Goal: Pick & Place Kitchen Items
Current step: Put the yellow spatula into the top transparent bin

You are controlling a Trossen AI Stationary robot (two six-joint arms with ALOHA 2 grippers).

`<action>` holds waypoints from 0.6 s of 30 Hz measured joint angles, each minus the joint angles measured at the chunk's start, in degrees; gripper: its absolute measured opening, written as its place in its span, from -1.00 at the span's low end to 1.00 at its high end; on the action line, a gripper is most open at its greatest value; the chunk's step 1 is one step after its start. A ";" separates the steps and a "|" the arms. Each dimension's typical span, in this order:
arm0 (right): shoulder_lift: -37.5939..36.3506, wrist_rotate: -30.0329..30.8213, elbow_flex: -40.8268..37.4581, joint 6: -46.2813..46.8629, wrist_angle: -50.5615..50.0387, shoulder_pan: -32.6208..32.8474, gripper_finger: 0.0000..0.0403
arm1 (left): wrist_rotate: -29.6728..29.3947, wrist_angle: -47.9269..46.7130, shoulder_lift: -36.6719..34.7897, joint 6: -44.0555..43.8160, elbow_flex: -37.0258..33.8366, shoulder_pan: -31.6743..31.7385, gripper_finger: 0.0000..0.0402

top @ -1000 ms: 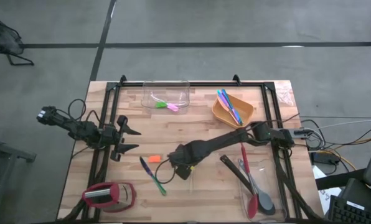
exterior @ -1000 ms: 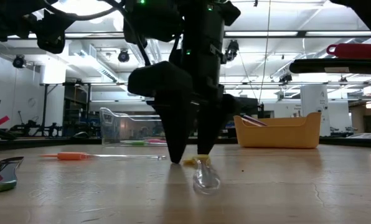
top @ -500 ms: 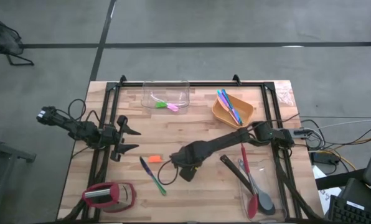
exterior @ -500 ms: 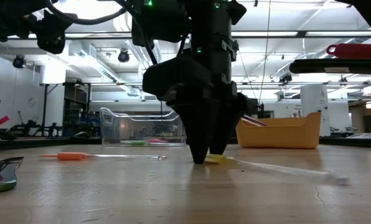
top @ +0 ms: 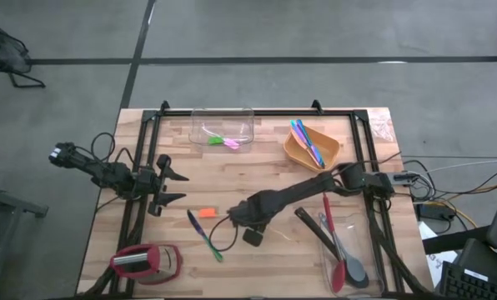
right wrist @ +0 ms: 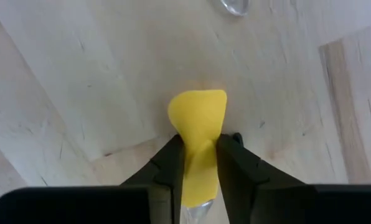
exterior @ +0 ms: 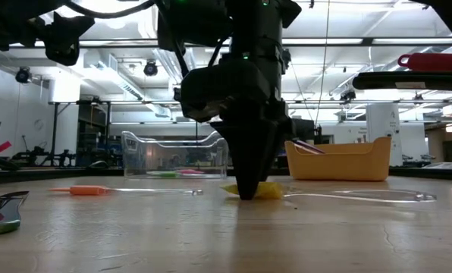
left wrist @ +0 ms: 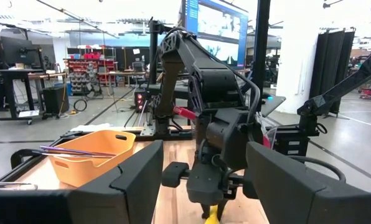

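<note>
The right end effector is down at the middle of the wooden worktop, its two dark fingers drawn narrow and pinching the yellow head of a clear-handled spatula. In the right wrist view the yellow end sits squeezed between the finger pads, against the wood. In the low view the fingertips touch the worktop at the yellow head, and the spatula's clear handle lies flat on the wood beside them.

The left end effector waits near the left edge of the worktop, its fingers spread wide with nothing between them.

Left of the right end effector lie an orange-headed clear utensil and a blue and green utensil, both flat on the wood and apart from it. A clear tub at the far side holds green and pink pieces. The orange bowl beside it holds thin blue and pink cutlery. A clear tray at the near right holds a red spatula, a black spoon and a grey spatula. A red-and-silver gadget stands at the near left corner
</note>
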 joint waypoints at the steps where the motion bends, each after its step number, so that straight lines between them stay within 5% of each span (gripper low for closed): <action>1: 0.02 0.52 0.78 -0.50 -0.79 0.01 -0.66 | -0.01 0.00 0.00 0.00 0.00 -0.02 0.18; 13: 0.64 19.97 13.63 -13.33 -3.42 -1.86 -0.87 | -0.01 0.00 0.00 0.00 0.00 0.00 0.18; 18: 0.64 21.12 18.51 -19.55 -3.49 -5.08 -0.92 | -0.01 0.00 0.02 0.00 0.00 -0.02 0.18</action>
